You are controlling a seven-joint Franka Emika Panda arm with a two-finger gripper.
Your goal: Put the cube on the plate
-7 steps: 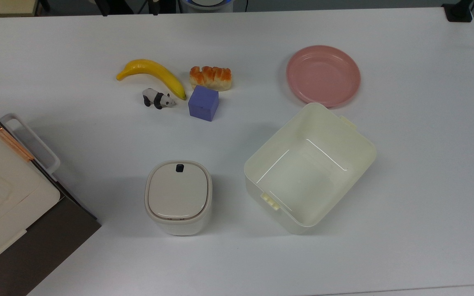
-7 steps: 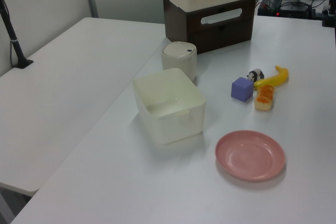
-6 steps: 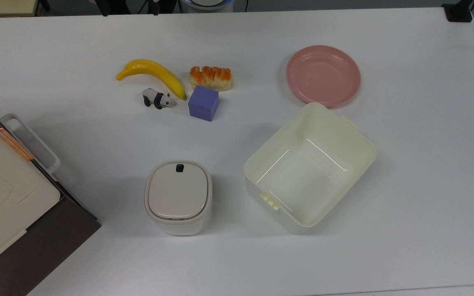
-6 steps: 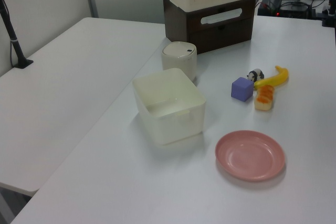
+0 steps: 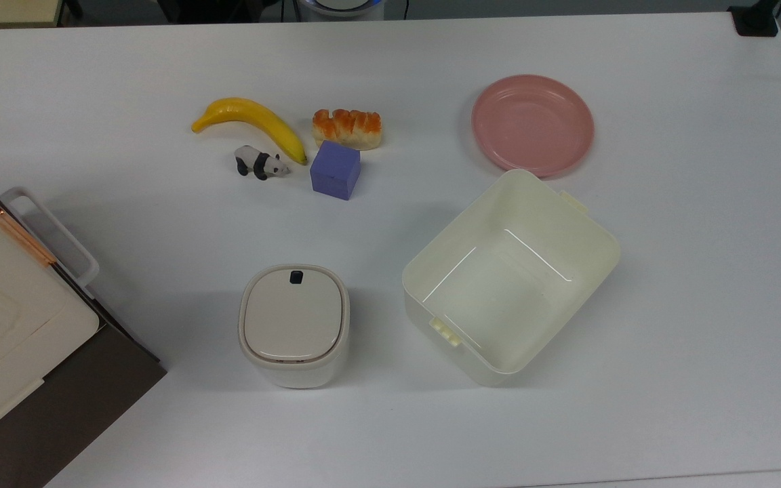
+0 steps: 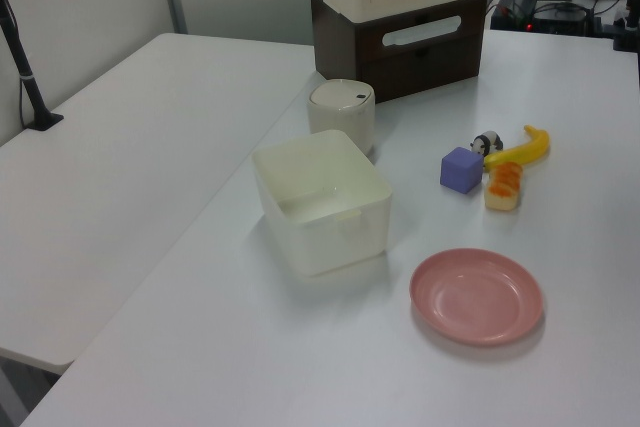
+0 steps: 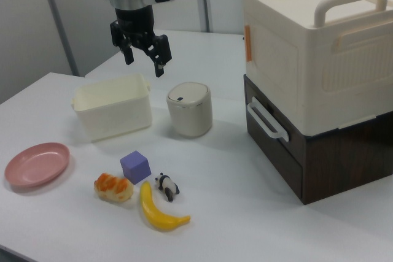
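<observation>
Nothing done yet on the task. The small matte purple-blue cube (image 5: 335,170) sits on the white table (image 5: 702,305), untouched, well apart from the round shallow pink plate (image 5: 533,125), which holds nothing.

The Panda's black two-finger gripper (image 7: 145,54) hangs high above the table in the right view, fingers spread and holding nothing. It looks well apart from the cube, high up near the table edge beyond the banana. All steps remain: descend to the cube, grasp, lift, carry, set it on the plate.

Clutter around the cube:
- orange-glazed toy bread (image 5: 348,128) just beside it, on the top view's upper side; hard to tell if they touch
- small black-and-white panda figure (image 5: 260,163) near it, on the top view's left
- yellow toy banana (image 5: 255,122) past the panda, its tip near the cube's corner

Judgement: the bread side is tight, so closing the fingers across the cube's other two faces looks safer.

The cream rectangular open tub (image 5: 509,274) sits just beside the plate, rim close to the plate's edge in the top view. The direct line from cube to plate passes beside its corner rather than over it; a modest lift should clear it.

The lidded cream bin (image 5: 294,324) and the stacked cream-and-brown storage boxes (image 7: 319,78) are off the path.
</observation>
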